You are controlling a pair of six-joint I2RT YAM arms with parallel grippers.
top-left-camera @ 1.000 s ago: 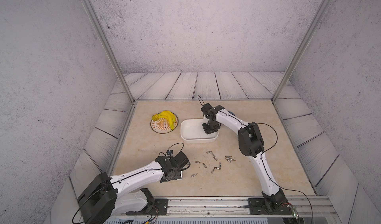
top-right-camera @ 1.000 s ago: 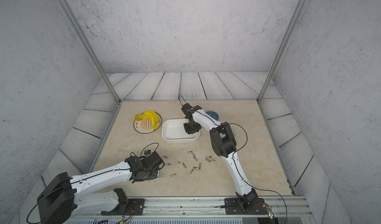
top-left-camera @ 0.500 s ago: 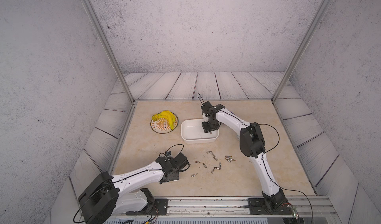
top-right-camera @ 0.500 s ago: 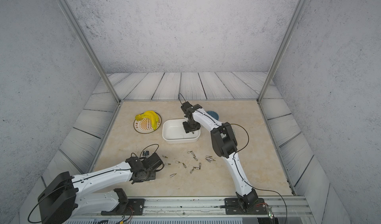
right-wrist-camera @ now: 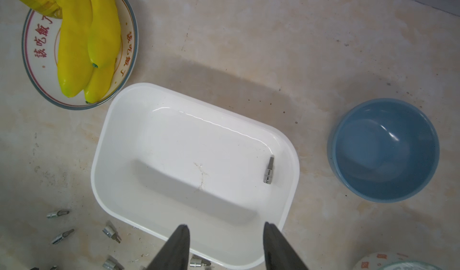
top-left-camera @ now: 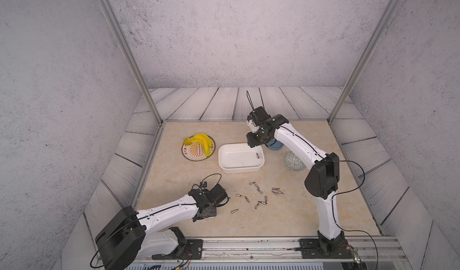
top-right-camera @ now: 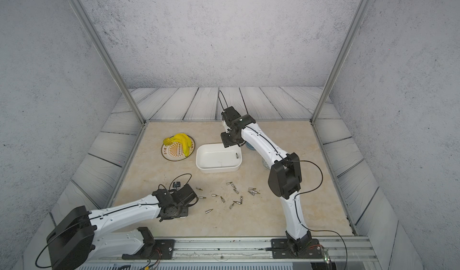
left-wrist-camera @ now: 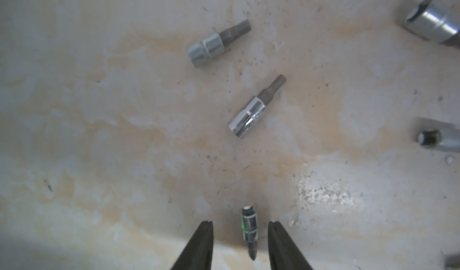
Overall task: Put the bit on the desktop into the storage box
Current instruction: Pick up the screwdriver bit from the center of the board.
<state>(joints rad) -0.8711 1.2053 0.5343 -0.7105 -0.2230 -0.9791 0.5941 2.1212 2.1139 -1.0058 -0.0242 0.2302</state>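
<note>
My right tool (right-wrist-camera: pixel 225 227) has lifted out of the storage box (right-wrist-camera: pixel 112 144) and now hangs high above it, jaws apart and empty. Where it sat low inside, a socket bit (right-wrist-camera: pixel 268 169) now shows lying on the box floor, close to one short wall. Well away from the box, down on the table (left-wrist-camera: pixel 99 132), my left tool (left-wrist-camera: pixel 240 221) has drawn its jaws closer around a loose bit (left-wrist-camera: pixel 249 227), a gap left on either side.
</note>
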